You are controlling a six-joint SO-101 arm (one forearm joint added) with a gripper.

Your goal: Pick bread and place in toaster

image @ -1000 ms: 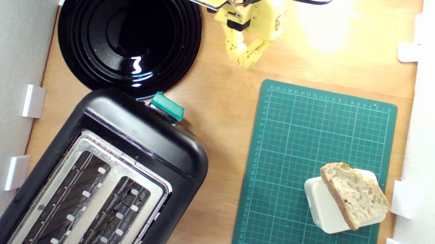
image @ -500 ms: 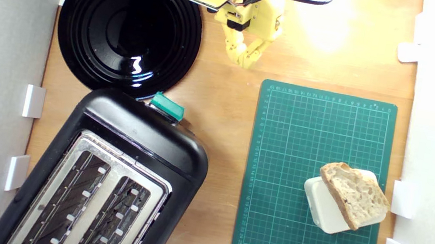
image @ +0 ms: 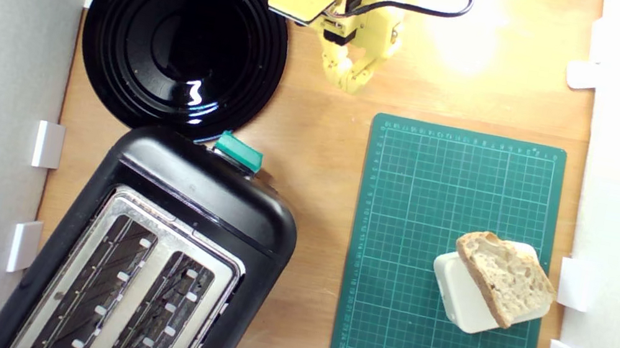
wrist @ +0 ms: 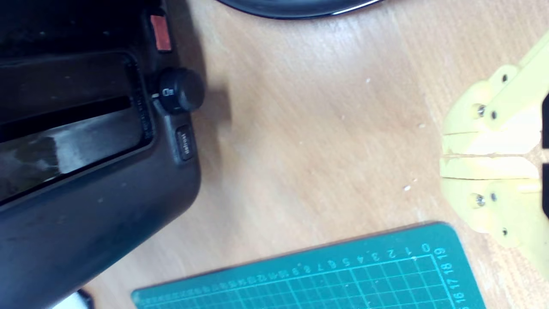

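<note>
The slice of rustic bread [image: 505, 278], pale holey crumb with a brown crust, lies tilted on a cream-white rounded box [image: 465, 301] near the wooden desk's [image: 319, 156] edge at the exterior view's right. The large black two-slot toaster [image: 158, 255] with silver top and teal-green lever knob [image: 238, 151] stands askew at the desk's lower-left corner in that view, slots empty.
</note>
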